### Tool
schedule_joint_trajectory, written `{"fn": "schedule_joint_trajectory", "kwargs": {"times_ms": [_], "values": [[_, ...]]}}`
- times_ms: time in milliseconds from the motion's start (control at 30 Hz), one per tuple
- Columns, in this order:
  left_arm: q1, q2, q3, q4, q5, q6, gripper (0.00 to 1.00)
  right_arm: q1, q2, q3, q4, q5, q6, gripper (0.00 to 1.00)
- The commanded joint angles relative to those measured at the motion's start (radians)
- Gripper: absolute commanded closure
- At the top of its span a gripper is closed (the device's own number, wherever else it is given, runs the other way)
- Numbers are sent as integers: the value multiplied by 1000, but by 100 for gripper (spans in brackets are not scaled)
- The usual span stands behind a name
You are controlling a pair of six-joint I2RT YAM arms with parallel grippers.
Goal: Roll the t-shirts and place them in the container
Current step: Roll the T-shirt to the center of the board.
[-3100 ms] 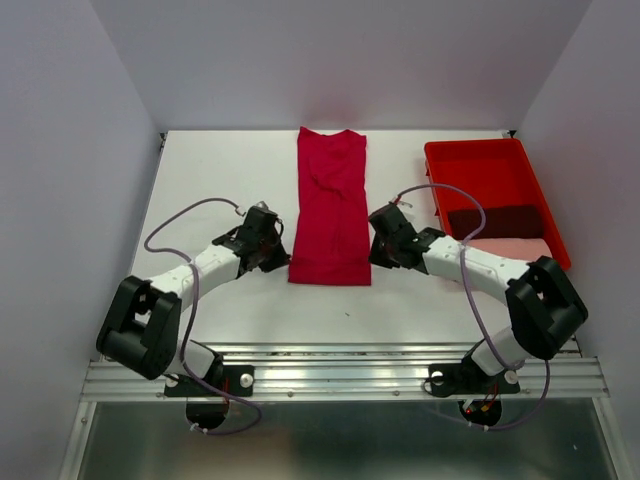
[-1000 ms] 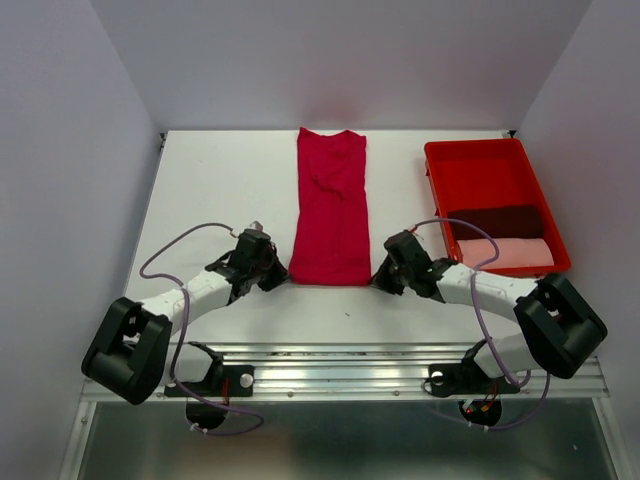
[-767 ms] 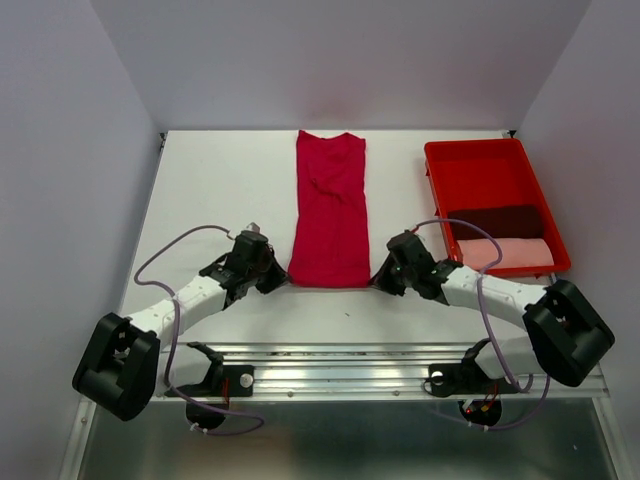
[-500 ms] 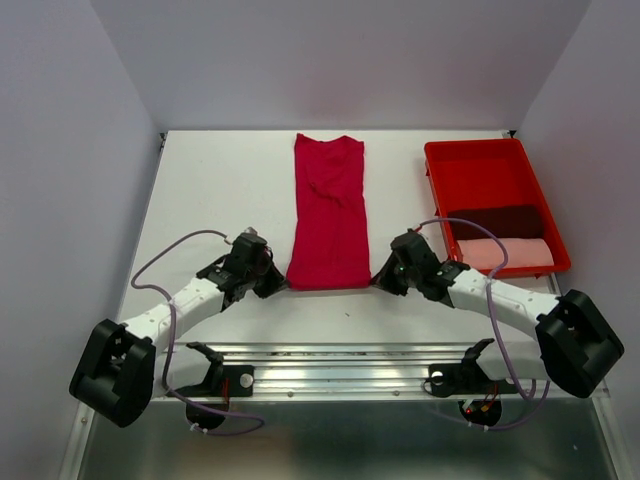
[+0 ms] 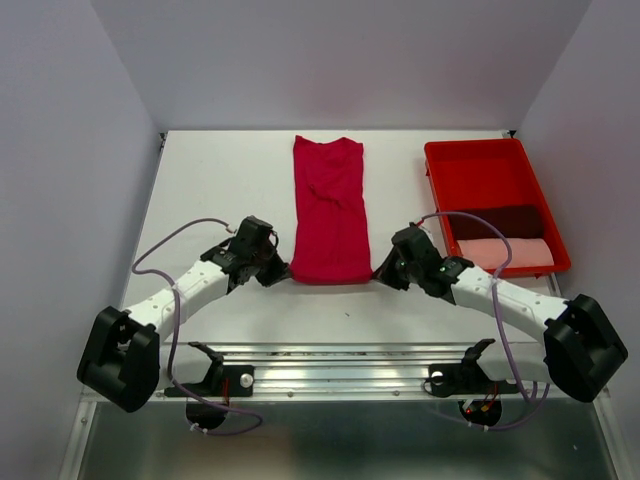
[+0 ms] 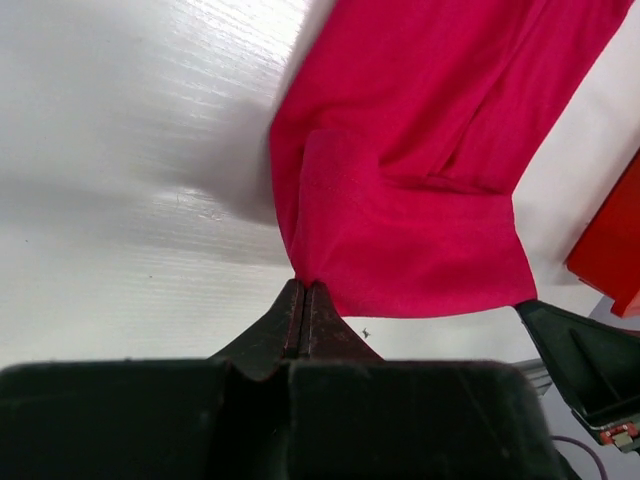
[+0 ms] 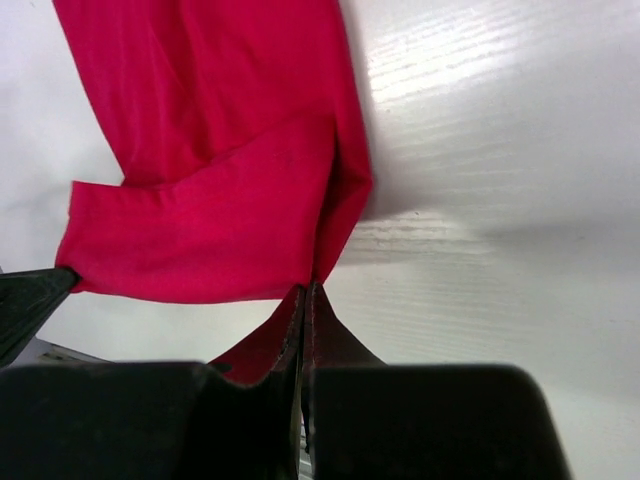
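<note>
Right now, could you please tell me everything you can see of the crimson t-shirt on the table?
The crimson t-shirt is soft, plain cloth, folded lengthwise into a long narrow strip on the white table, left of the red tray, with its neckline at the far end. Light creases cross its middle. At the near hem, the left gripper is shut on its left corner and the right gripper on its right corner, and both corners look slightly lifted.

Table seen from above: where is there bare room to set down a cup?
The widest bare patch of table lies left of the crimson t-shirt. A narrower strip runs between the shirt and the red tray. The near edge is crowded: left arm and right arm, jaws shut on the shirt's corners.
</note>
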State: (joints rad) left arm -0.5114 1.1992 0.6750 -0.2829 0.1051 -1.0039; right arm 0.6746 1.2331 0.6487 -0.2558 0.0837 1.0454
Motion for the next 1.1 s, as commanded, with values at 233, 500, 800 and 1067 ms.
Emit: {"fn": "schedule_joint_trajectory", "kwargs": {"times_ms": [233,500,800,1067], "values": [[2,100,159,-94,-39,-13,100,-3,49,137,-10,103,-67,99],[22,161,190,-87,-35,-10,100,-3,115,186,-8,131,-79,99],[62,212,213,-58,-15,16,100,-12,169,236,-8,168,-101,99],[89,293,251,-29,5,56,100,-33,221,284,-8,182,-133,99]]}}
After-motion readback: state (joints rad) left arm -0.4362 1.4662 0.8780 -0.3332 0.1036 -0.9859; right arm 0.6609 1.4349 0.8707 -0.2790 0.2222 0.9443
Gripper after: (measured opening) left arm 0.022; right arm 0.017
